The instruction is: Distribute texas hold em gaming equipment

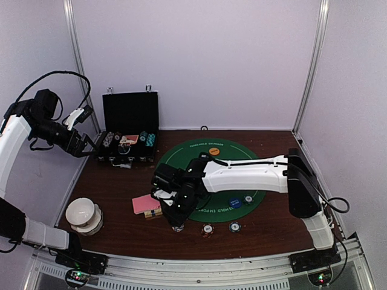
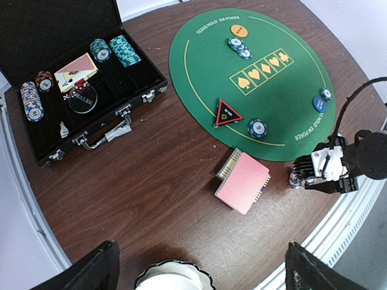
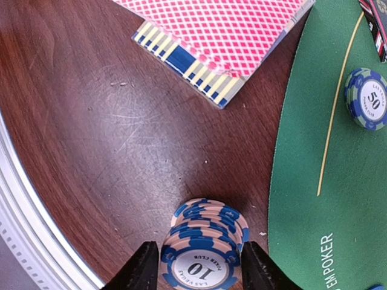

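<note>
My right gripper (image 1: 177,222) is part open around a short stack of blue-and-pink "10" poker chips (image 3: 205,248) that rests on the wood just off the green mat's near-left edge; the stack also shows in the left wrist view (image 2: 295,179). Pink-backed cards (image 3: 224,27) lie beyond it, on a blue-and-yellow box (image 3: 190,65). On the green mat (image 2: 272,103) are a red triangle marker (image 2: 227,113), a teal chip (image 2: 257,127), an orange disc (image 2: 239,30) and a blue disc (image 2: 318,104). My left gripper (image 1: 91,145) is open and empty, high at the left.
The open black case (image 2: 139,90) with more chips and cards stands at the back left. A white bowl (image 1: 83,214) sits at the front left. Two loose chips (image 1: 207,229) lie near the front edge, right of my right gripper. The metal table rail (image 3: 36,241) is close.
</note>
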Motion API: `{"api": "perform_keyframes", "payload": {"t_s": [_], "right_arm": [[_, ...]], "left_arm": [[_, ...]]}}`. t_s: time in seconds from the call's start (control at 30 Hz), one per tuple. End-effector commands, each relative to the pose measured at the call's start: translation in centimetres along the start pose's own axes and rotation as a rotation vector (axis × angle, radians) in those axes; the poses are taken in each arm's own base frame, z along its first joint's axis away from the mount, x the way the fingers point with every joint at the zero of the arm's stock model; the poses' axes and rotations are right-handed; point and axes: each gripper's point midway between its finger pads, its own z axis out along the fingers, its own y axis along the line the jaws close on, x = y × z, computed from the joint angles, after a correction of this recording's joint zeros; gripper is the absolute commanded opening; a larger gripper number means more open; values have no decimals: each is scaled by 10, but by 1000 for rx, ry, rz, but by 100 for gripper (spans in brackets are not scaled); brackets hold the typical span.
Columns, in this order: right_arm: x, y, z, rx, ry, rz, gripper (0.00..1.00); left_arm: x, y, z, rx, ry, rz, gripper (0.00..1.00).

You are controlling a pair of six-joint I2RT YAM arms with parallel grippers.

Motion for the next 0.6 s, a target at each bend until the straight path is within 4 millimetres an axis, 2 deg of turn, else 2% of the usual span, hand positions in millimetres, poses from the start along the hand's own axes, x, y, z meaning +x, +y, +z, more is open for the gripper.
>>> {"api": "perform_keyframes", "payload": {"t_s": [0.0,0.13,0.4,0.57], "right_arm": [[5,0,-5,23,10,-7,54],[8,-4,0,42,24,-6,59],[4,-2,-2,36,9,-11,54],[8,-2,3,30,24,-11,56]], "left_arm": [[0,-5,-5,5,-15,16,98],[1,-5,-5,4,-15,17,98],[1,-5,-5,2,-14,18,97],[0,-5,-6,1,-18,20,97]]}}
